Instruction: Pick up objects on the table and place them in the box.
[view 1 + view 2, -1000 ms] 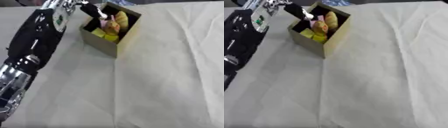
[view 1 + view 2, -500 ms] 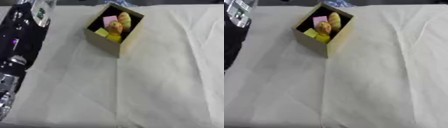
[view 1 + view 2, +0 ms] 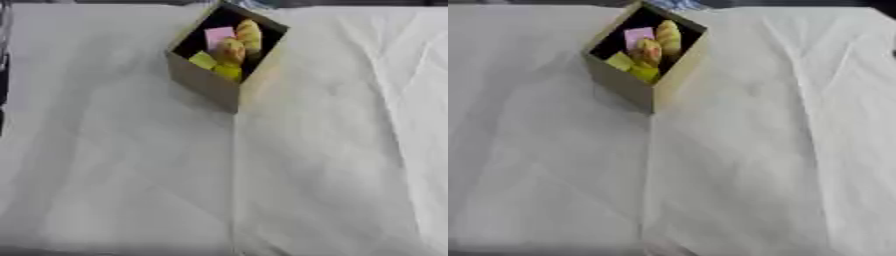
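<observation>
A tan cardboard box stands corner-on at the back middle of the white-clothed table. Inside it lie a pink piece, two yellow-orange oblong things, and yellow-green pieces. No loose object shows on the cloth. Neither hand shows in either view. Only a thin dark sliver of my left arm remains at the left edge of the left eye view.
The cloth has long creases running toward the front and a ridge on the right. Something blue lies just behind the box at the far edge.
One second ago my left hand was over the box's opening. It has since drawn back to the left and out of view. The box and its contents stay in place.
</observation>
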{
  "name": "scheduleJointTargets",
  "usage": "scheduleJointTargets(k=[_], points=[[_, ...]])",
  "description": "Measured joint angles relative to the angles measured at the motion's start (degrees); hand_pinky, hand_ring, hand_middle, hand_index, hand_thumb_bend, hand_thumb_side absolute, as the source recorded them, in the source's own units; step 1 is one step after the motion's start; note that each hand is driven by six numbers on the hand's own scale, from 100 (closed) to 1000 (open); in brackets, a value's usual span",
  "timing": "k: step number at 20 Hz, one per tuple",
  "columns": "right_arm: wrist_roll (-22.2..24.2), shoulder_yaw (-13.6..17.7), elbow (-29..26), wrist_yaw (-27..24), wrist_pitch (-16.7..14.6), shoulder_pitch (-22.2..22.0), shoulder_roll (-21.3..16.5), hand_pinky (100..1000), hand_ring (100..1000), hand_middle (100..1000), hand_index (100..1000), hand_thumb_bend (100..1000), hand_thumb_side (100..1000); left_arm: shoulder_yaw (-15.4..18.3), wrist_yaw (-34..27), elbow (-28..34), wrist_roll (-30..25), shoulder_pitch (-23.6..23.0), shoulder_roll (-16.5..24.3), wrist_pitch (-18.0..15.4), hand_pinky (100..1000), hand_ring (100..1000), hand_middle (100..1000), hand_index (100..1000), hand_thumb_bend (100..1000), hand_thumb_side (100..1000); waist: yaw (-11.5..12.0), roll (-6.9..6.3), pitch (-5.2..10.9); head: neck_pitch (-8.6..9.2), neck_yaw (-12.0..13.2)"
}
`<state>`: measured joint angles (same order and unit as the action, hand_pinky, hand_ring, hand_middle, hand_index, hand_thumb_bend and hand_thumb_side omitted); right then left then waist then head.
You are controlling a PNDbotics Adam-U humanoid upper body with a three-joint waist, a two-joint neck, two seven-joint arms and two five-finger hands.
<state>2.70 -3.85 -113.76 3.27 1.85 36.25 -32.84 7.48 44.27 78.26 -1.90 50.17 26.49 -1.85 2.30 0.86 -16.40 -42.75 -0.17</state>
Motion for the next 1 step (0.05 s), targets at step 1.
scheduleJointTargets(k=[1], points=[[-0.2, 0.0, 0.0, -0.2, 0.2, -0.3, 0.3, 917, 769, 691, 740, 100, 534, 0.7, -0.9, 1.4, 0.9, -1.5, -0.1, 0.8, 714, 671, 629, 779, 264, 624, 0.1, 0.07, -0.20, 0.12, 0.0]])
